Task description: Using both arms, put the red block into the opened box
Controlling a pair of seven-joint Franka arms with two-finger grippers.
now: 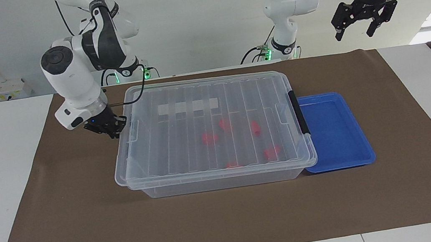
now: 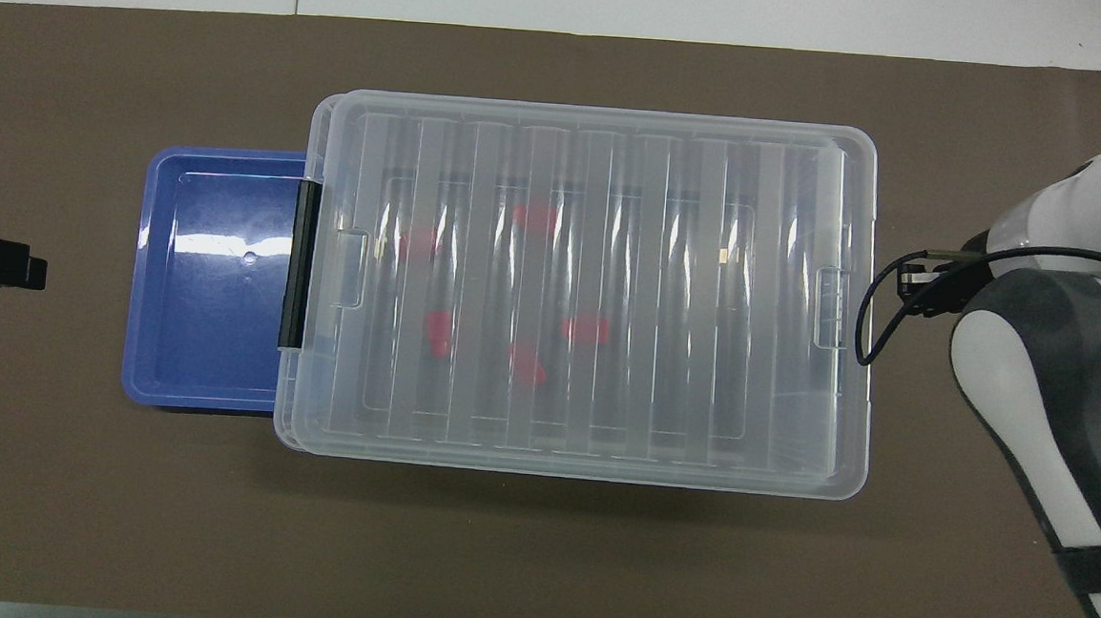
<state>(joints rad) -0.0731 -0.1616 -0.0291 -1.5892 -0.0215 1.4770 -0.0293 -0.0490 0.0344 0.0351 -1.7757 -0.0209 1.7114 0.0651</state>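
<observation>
You have one box (image 1: pixel 207 183) in the middle of the mat (image 1: pixel 229 220). Its ribbed lid (image 1: pixel 177 151) lies over the whole opening and blocks any way in from above. The lid sits shifted slightly toward the right arm's end, so a sliver of the box rim shows at the other end.

Through the lid you can count five red blocks (image 1: pixel 209 138), all inside on the box floor. They are scattered in the half toward the left arm's end. One white strip of reflected light is on the lid, on the side nearer the robots. One black latch (image 1: pixel 298 112) is on the end toward the left arm. One blue tray (image 1: pixel 335 129) lies just beside that latch end.

Your right gripper (image 1: pixel 109 129) is low, just beside the lid's tab at the right arm's end of the box. It is opening and holds nothing. Your left gripper (image 1: pixel 365 17) waits high over the mat, past the tray toward the left arm's end, jaws wide and holding nothing.

Two slimmer white arms (image 1: pixel 288 5) stand at the robots' edge of the table.
</observation>
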